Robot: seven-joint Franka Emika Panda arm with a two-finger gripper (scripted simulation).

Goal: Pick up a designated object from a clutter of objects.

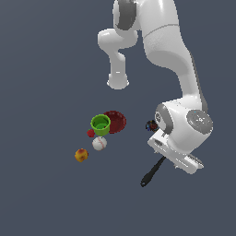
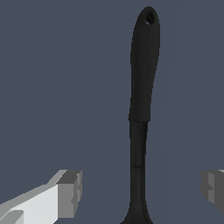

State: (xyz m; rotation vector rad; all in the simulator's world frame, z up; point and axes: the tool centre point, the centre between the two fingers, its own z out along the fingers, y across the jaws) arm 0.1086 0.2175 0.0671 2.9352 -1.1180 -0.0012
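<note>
Only the wrist view shows the end effector (image 2: pixel 140 192) spread, straddling the spatula (image 2: pixel 142 96).

Place: a simulated test scene, no real room
Ground: one flat, featureless grey-blue counter (image 1: pixel 41 55) filling both views, without walls, edges or furniture
Look: smooth rendered shading
Robot: a glossy white arm (image 1: pixel 170 50)
Contents: a loose scatter of household items: cup (image 1: pixel 100 124), bowl (image 1: pixel 117 120), baseball (image 1: pixel 99 143), fruit (image 1: pixel 81 155), spatula (image 1: pixel 152 173)
</note>
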